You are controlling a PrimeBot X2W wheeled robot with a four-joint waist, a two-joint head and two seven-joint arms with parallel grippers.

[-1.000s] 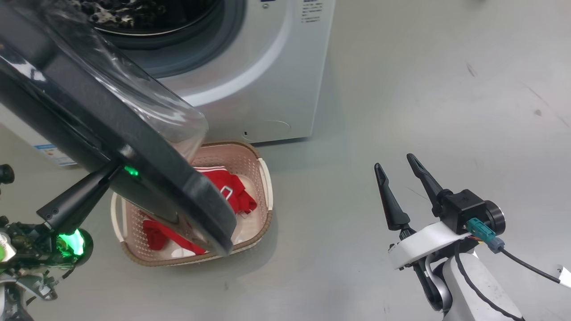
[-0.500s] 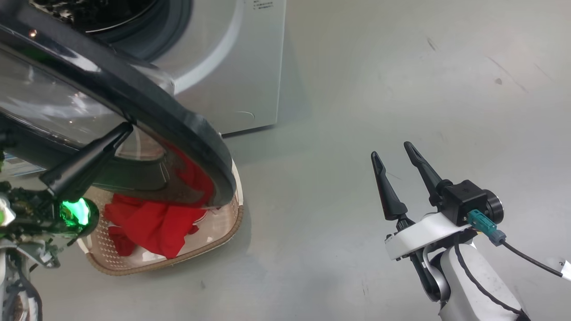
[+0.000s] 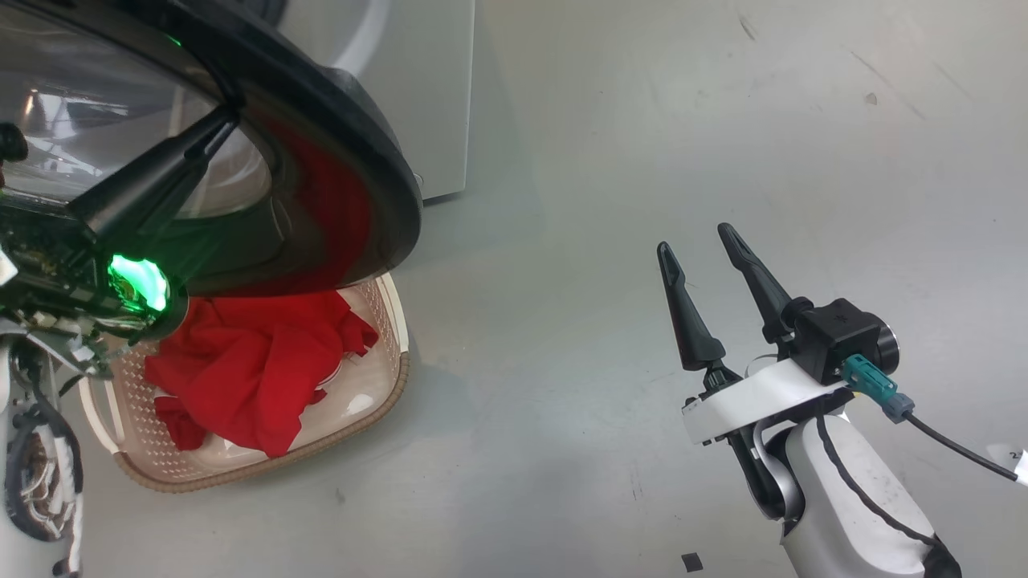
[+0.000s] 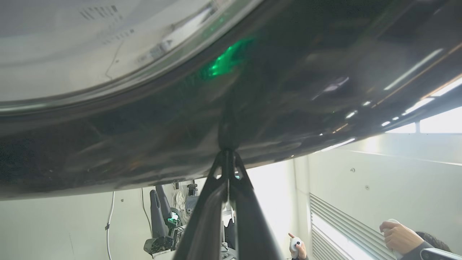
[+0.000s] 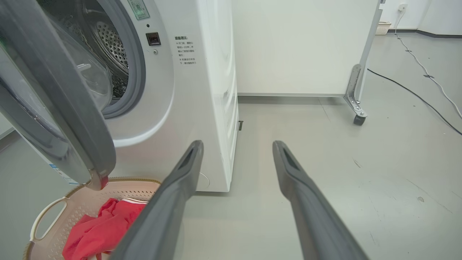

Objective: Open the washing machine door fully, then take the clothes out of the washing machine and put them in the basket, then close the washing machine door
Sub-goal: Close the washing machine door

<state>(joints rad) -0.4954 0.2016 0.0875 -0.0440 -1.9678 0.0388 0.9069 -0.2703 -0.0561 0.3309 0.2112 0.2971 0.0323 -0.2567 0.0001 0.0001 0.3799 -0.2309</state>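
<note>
In the head view the left hand has its fingers pressed together, holding nothing, with their tips against the black rim of the washing machine door. The red clothes lie in the basket below it, so closing the door looks like the step in hand. The right hand hangs spread and empty, well clear.

In the left wrist view the closed tips meet the glossy rim. They could slide, so a steady push along the door's swing seems wise. A person's hand shows at the lower right.

In the right wrist view the door stands part open before the washing machine. Its lower edge hangs just above the basket's rim, and whether it clears that rim I cannot tell. A cable lies far off on the floor.
</note>
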